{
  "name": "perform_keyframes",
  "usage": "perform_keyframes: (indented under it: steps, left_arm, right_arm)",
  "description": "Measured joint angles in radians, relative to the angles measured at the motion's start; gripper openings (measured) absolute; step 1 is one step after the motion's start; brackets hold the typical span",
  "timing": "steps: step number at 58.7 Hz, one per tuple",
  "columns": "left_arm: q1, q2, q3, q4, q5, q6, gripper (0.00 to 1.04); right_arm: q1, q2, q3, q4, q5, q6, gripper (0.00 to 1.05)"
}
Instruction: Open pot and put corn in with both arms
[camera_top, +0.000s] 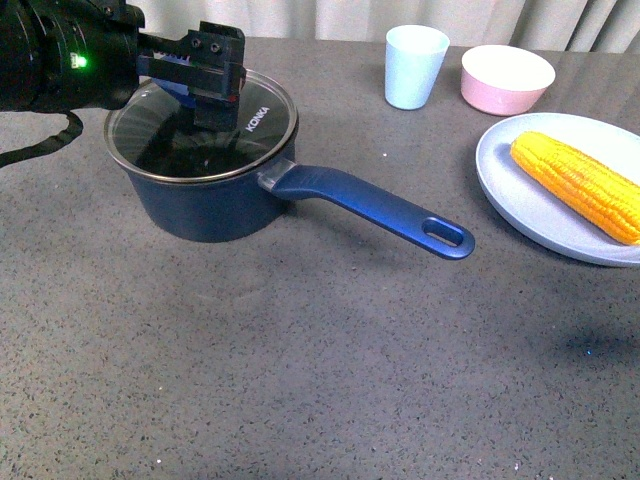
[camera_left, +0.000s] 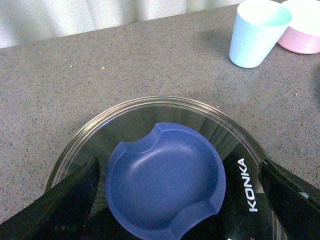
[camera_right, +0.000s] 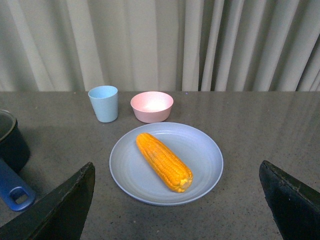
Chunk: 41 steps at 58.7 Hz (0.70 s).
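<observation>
The navy pot (camera_top: 215, 205) stands at the left with its glass lid (camera_top: 265, 120) on, long blue handle (camera_top: 375, 205) pointing right. My left gripper (camera_top: 208, 95) hovers just over the lid, open, its fingers (camera_left: 65, 205) either side of the blue lid knob (camera_left: 165, 180) without touching it. The yellow corn (camera_top: 578, 185) lies on a pale blue plate (camera_top: 520, 215) at the right. In the right wrist view the corn (camera_right: 164, 161) rests on the plate (camera_right: 205, 150), ahead of my open right gripper (camera_right: 177, 215), which holds nothing. The right arm is outside the front view.
A light blue cup (camera_top: 415, 65) and a pink bowl (camera_top: 507, 78) stand at the back, between the pot and the plate. A curtain hangs behind the table. The pot's handle end (camera_right: 15, 192) shows at the edge of the right wrist view.
</observation>
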Motion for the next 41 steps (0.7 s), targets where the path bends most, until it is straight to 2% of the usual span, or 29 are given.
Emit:
perform_keyframes:
  steps: [41]
  left_arm:
    - [-0.012, 0.074, 0.087, -0.041, -0.033, -0.008, 0.96]
  right_arm:
    - [0.000, 0.000, 0.000, 0.000, 0.000, 0.000, 0.96]
